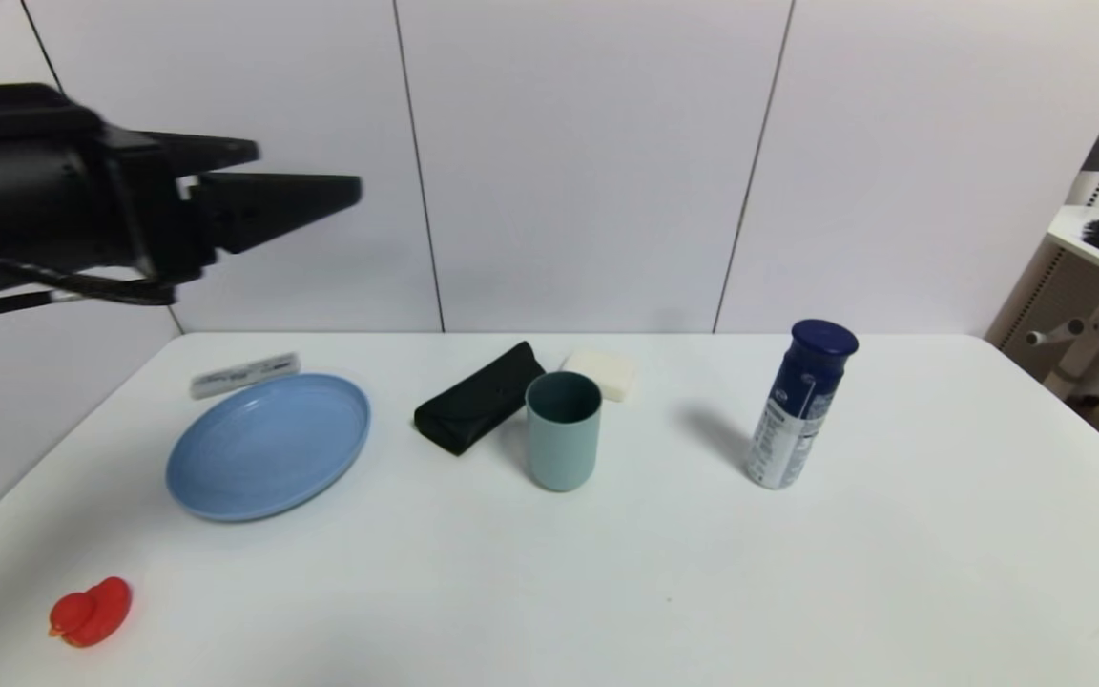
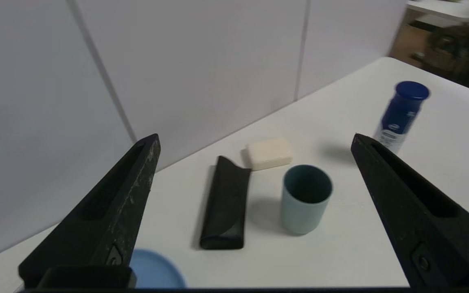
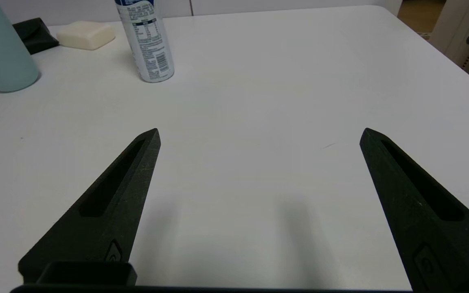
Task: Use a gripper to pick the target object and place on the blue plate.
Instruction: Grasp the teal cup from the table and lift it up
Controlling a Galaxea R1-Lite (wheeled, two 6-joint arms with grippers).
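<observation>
Head view: the left gripper [image 1: 306, 186] hangs high at the far left, above the worktop [image 1: 607, 572], holding nothing. The cup [image 1: 563, 431] stands upright near the middle, right of the blue plate [image 1: 268, 446] and apart from it. A black case [image 1: 479, 398] lies just left of the cup, a pale block [image 1: 601, 374] just behind it, a spray can [image 1: 801, 404] well to its right, and a red duck [image 1: 90, 612] at the near left corner.

Left wrist view: the left gripper [image 2: 255, 138] has its jaws wide apart, with the cup [image 2: 305, 198] seen between them farther off on the worktop.

Right wrist view: the right gripper [image 3: 259, 132] sits low over bare worktop with its jaws spread wide, well apart from the cup [image 3: 0, 53].
</observation>
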